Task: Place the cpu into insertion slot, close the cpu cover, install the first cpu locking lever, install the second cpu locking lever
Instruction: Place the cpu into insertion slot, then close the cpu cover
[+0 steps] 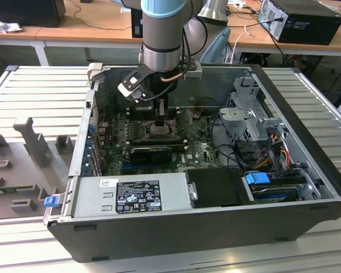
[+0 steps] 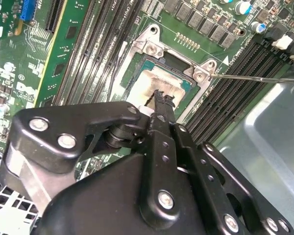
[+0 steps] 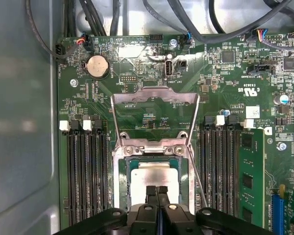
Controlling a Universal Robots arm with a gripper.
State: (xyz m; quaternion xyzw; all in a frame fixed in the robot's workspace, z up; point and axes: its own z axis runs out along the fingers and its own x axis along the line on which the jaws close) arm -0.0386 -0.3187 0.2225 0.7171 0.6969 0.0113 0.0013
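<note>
Exterior view: gripper [image 1: 161, 118] down inside open case [image 1: 159, 227], above board [image 1: 202, 152]. Second wrist view: fingers [image 2: 159, 105] pressed together, nothing between them, tips right over cpu [image 2: 142, 83]. First wrist view: cpu seated flat in slot [image 3: 119, 181]; cover [image 3: 154, 92] standing open beyond it.

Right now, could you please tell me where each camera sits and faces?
Exterior view: off the arm, above the open computer case, looking down inside; arm and pincer show.
First wrist view: on the arm, facing straight down at the chip and raised cover; pincer tips show.
Second wrist view: on the arm, slanting onto the chip; pincer links show.
Both wrist views share chip and pincer.
</note>
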